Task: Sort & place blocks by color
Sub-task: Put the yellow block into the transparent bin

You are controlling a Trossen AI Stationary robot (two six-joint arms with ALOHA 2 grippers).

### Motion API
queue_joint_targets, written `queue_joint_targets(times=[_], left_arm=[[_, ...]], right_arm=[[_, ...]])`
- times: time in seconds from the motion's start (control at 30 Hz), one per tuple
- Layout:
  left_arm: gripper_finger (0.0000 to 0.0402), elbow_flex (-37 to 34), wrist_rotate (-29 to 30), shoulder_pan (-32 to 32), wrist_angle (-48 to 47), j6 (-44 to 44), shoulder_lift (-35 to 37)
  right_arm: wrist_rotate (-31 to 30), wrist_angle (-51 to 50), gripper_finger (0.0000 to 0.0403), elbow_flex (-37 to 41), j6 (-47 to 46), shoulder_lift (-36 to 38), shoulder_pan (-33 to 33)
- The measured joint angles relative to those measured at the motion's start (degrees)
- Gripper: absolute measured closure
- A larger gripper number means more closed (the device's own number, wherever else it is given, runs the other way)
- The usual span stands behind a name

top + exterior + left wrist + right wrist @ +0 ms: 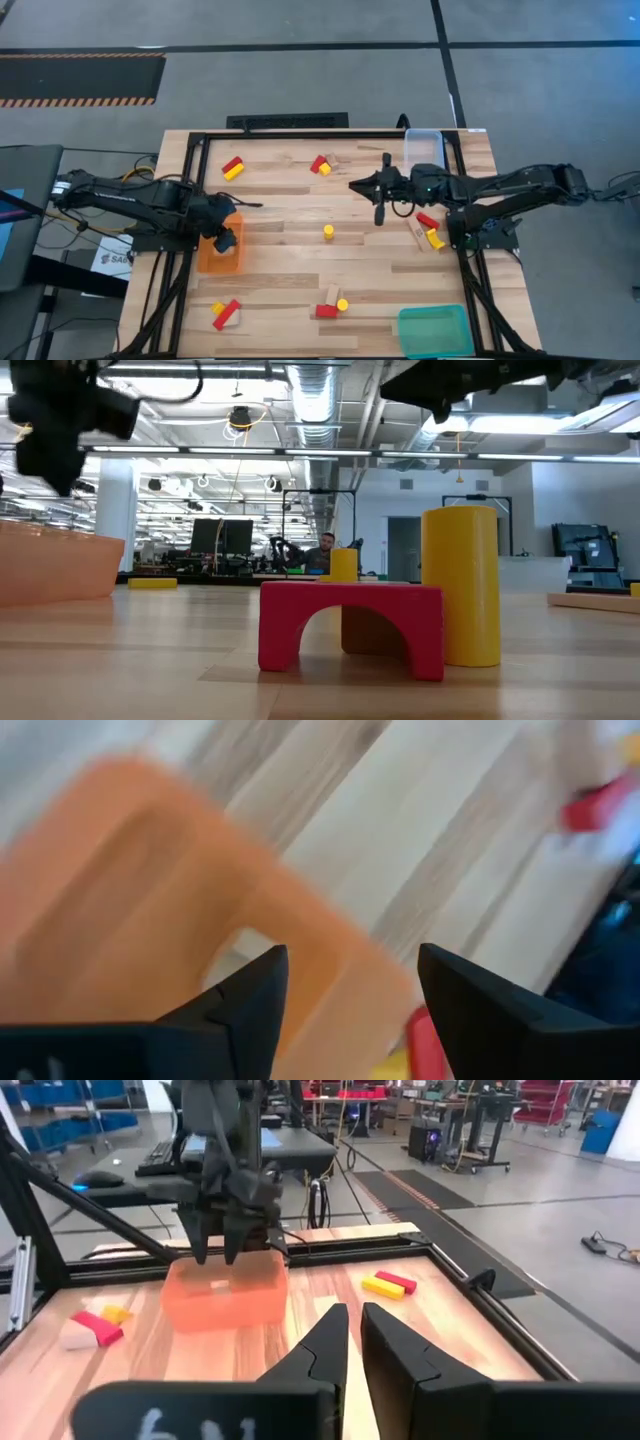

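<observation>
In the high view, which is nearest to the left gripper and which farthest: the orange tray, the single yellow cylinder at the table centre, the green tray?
1. Orange tray: directly under the left gripper, at the left edge.
2. Yellow cylinder: alone at mid-table.
3. Green tray: farthest, at the near right corner.

My wooden table (290, 215) is carrying three trays: orange tray (218, 248) sitting at the left edge under my left arm, clear tray (422, 146) in the far right corner, green tray (432, 331) in the near right corner. Blocks are lying scattered in small red, yellow and wood groups (325, 165) near the far edge, near edge and right edge. One yellow cylinder (328, 232) is standing alone mid-table.
</observation>
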State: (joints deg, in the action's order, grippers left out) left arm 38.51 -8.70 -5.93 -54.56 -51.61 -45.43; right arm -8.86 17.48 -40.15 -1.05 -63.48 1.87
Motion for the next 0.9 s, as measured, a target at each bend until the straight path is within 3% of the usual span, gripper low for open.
queue_joint_targets(times=[0.2,0.37,0.6,0.73,0.9], left_arm=[[0.0187,2.2,5.3,0.0,10.8,11.1,0.0],[0.0186,2.2,14.0,0.0,19.9,29.7,-0.5],[0.0186,2.2,24.4,0.4,34.5,44.3,-3.7],[0.0186,2.2,21.7,3.7,40.8,52.7,-8.6],[0.0186,2.2,8.0,9.9,50.1,55.5,-16.6]], right_arm=[[1.0,-2.3,0.0308,-2.0,0.0,-0.7,0.0],[1.6,-3.6,0.0266,-2.0,-3.5,0.5,-0.4],[1.6,-11.6,0.0206,-2.0,-6.5,2.4,-3.0],[1.6,-18.0,0.0188,-2.0,-6.9,2.7,-5.7],[1.7,-31.2,0.0185,-2.0,-17.5,4.1,-8.3]])
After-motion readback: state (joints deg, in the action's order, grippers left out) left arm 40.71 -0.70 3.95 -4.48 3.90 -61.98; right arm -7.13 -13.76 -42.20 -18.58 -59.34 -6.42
